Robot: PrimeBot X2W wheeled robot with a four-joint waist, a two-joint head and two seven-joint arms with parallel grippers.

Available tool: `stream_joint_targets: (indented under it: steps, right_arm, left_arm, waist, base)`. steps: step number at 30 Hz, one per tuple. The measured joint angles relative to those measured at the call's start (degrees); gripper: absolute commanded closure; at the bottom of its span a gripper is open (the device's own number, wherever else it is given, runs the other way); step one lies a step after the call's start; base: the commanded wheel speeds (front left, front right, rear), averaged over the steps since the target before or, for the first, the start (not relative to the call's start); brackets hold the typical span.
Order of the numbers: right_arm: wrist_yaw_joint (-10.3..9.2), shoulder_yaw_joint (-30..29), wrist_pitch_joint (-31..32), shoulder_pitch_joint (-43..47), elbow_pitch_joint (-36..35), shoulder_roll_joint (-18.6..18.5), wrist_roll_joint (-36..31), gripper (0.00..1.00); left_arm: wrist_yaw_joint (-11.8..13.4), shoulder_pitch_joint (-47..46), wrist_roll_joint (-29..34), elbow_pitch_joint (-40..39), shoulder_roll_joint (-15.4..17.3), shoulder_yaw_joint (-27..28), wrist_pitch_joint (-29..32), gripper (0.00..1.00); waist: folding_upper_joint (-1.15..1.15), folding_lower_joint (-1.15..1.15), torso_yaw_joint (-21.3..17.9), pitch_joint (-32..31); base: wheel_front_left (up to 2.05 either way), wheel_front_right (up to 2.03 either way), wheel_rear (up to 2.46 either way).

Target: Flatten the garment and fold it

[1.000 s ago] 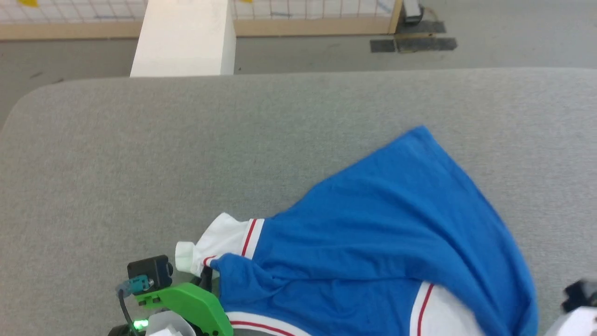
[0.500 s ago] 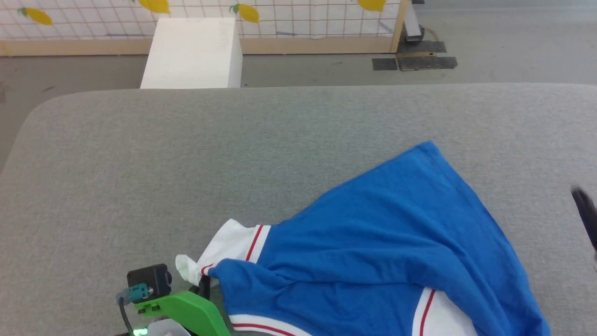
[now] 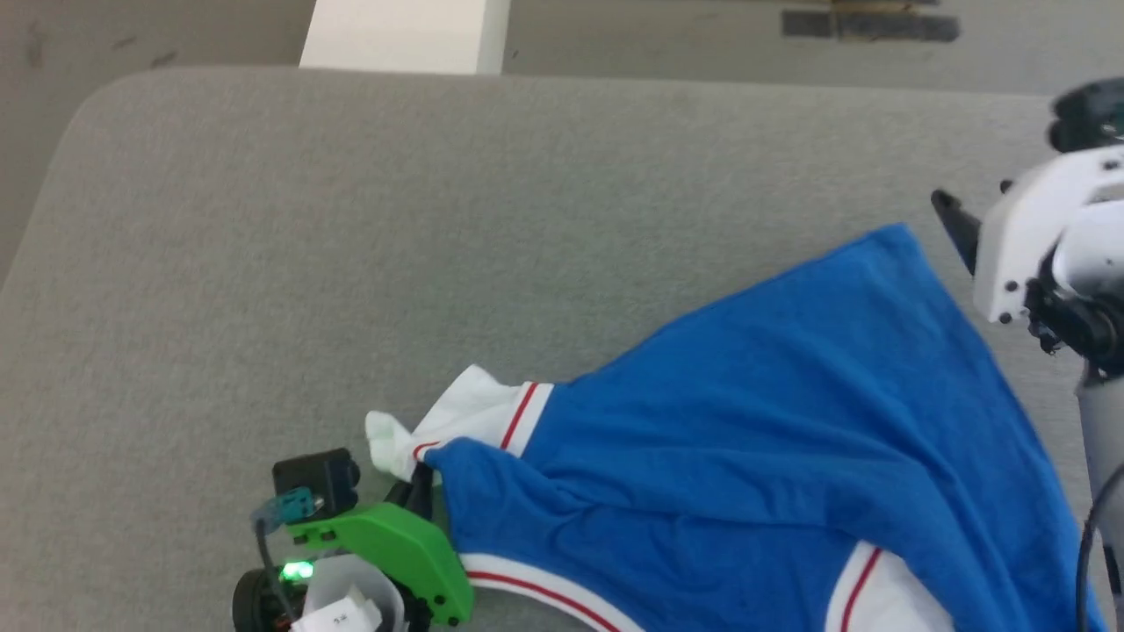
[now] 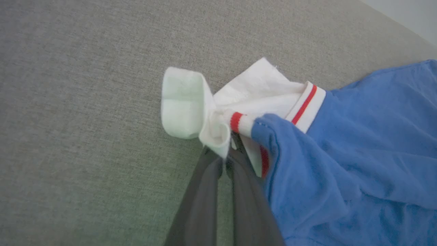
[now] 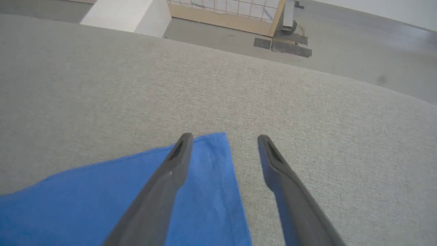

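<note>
The garment [image 3: 773, 421], bright blue with white parts edged in red stripes, lies spread on the grey padded table [image 3: 351, 219], wrinkled toward its near left. My left gripper [image 3: 420, 481] is shut on a bunched white, red-striped edge of the garment [image 4: 358, 143], and in the left wrist view this left gripper [image 4: 223, 160] has white cloth folded over its tips. My right gripper [image 3: 961, 233] hangs at the garment's far right corner. In the right wrist view this right gripper [image 5: 224, 138] stands open, straddling the blue corner of the garment [image 5: 102, 198], with nothing between its fingers.
A white block [image 3: 404, 35] stands on the floor just beyond the table's far edge. Dark mats [image 3: 869, 22] lie on the floor further right. A wooden-framed grid fence [image 5: 222, 13] runs behind them. The table's far left corner is rounded.
The right gripper has opened and come up into the head view beside the garment's far corner. The head camera has shifted. The left gripper keeps its hold.
</note>
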Motion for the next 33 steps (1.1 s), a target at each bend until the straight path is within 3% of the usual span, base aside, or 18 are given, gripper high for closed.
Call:
stream_joint_targets:
  steps: [7, 15, 16, 17, 18, 24, 33]
  right_arm:
    - [0.00, 7.1, 8.2, -6.3, 11.0, -4.0, -6.0, 0.00]
    - [-0.01, 11.9, 11.2, -7.6, 14.6, -6.3, -3.2, 0.00]
    - [-0.01, 12.2, 11.5, -7.8, 14.6, -6.5, -2.5, 0.65]
    - [-0.01, 12.5, 11.7, -8.0, 14.6, -6.8, -1.5, 0.87]
    - [-0.02, 13.2, 11.7, -8.0, 14.4, -7.1, -0.4, 1.00]
    - [-0.01, 13.5, 7.0, -4.6, 10.6, -8.9, 7.9, 1.00]
    - [-0.01, 5.5, 7.2, 15.7, -11.0, -13.8, 25.7, 1.00]
  left_arm:
    - [-0.1, -1.7, 0.8, 0.2, -1.7, -1.8, -0.5, 1.00]
    - [-0.6, -2.6, 0.9, 0.9, -2.7, -2.6, -1.5, 1.00]
    - [-0.6, -2.6, 0.9, 0.9, -2.7, -2.6, -1.5, 1.00]
    - [-0.8, -2.7, 0.9, 1.0, -2.7, -2.6, -1.5, 1.00]
    - [-0.8, -2.8, 0.9, 1.2, -2.7, -2.5, -1.5, 1.00]
    - [-0.9, -2.8, 0.9, 1.5, -1.8, -1.8, -1.5, 1.00]
    - [-1.4, -1.0, -1.5, 0.3, -1.2, 0.3, -2.5, 1.00]
  waist:
    - [0.00, 0.00, 3.9, 4.2]
    - [0.00, 0.00, 6.6, 7.5]
    - [0.00, 0.00, 6.6, 7.6]
    - [0.00, 0.00, 6.5, 7.6]
    - [0.00, 0.00, 6.4, 7.5]
    - [0.00, 0.01, 5.5, 5.2]
    - [0.00, 0.01, 2.5, -1.5]
  base:
    - [0.00, 0.00, 0.00]
    - [0.00, 0.00, 0.00]
    - [0.00, 0.00, 0.00]
    - [0.00, 0.00, 0.00]
    - [0.00, 0.00, 0.00]
    - [0.00, 0.00, 0.00]
    - [0.00, 0.00, 0.00]
